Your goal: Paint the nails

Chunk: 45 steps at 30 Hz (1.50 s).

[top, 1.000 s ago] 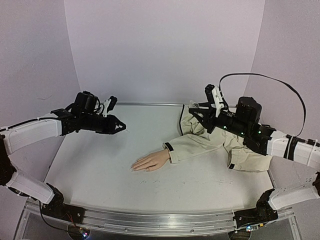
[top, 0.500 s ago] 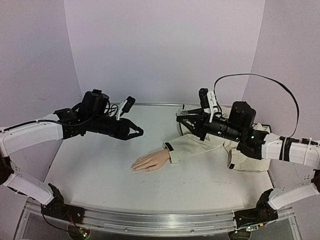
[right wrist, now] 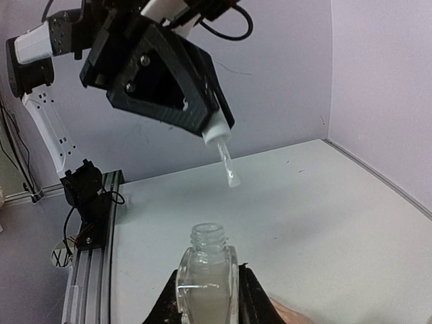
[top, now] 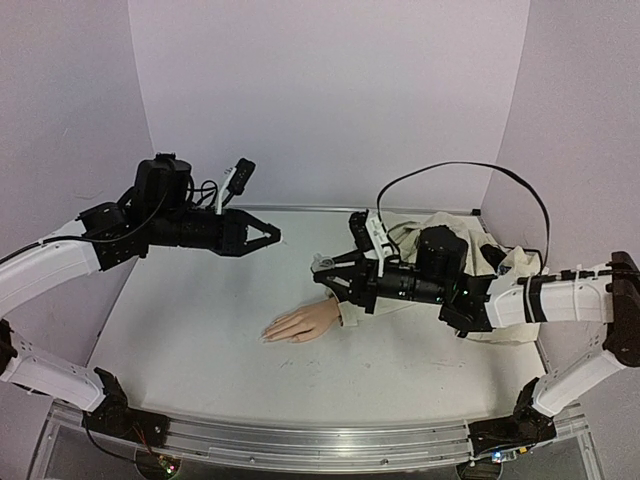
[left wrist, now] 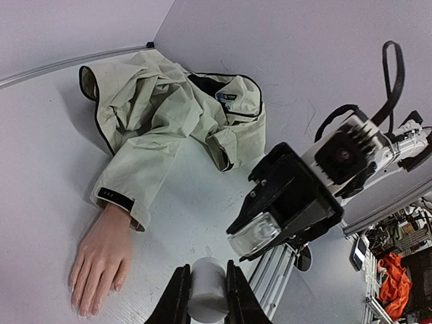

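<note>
The nails [left wrist: 82, 307] tip the outstretched fingers of the mannequin hand [top: 303, 323], which lies palm down mid-bench [top: 180, 330] and comes out of a beige sleeve [left wrist: 152, 165]. Just above its wrist, the right pincer [top: 322, 270] pinches a small clear, uncapped bottle [right wrist: 206, 280]. Farther left and higher, the left pincer [top: 272, 236] clamps a white cap [left wrist: 206, 291] bearing a brush [right wrist: 227, 165].

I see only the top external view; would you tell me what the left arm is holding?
Observer: The left fingers pinch a white cap with a brush under it.
Operator: And the right arm?
Observer: The right fingers grip a clear bottle, uncapped.
Operator: Is the brush inside it?
Observer: No; in the right wrist view its tip is clear of the open neck.
</note>
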Each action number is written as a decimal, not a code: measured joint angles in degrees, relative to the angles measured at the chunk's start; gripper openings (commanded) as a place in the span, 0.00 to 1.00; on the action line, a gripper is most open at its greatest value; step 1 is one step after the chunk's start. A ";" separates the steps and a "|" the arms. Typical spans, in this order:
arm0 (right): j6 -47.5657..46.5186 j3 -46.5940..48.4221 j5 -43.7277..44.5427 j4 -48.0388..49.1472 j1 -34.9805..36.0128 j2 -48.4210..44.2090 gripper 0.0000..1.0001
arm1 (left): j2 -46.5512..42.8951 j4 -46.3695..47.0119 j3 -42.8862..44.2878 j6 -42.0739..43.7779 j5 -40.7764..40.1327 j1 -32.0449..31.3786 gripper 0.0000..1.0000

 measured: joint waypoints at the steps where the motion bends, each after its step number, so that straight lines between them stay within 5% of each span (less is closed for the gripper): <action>1: -0.02 0.02 -0.09 0.26 0.13 0.59 0.00 | -0.52 -0.02 0.11 0.00 0.02 0.00 0.00; 45: -1.31 5.95 -0.33 3.39 2.03 8.79 0.00 | -0.26 -0.50 0.74 0.07 4.59 -0.70 0.00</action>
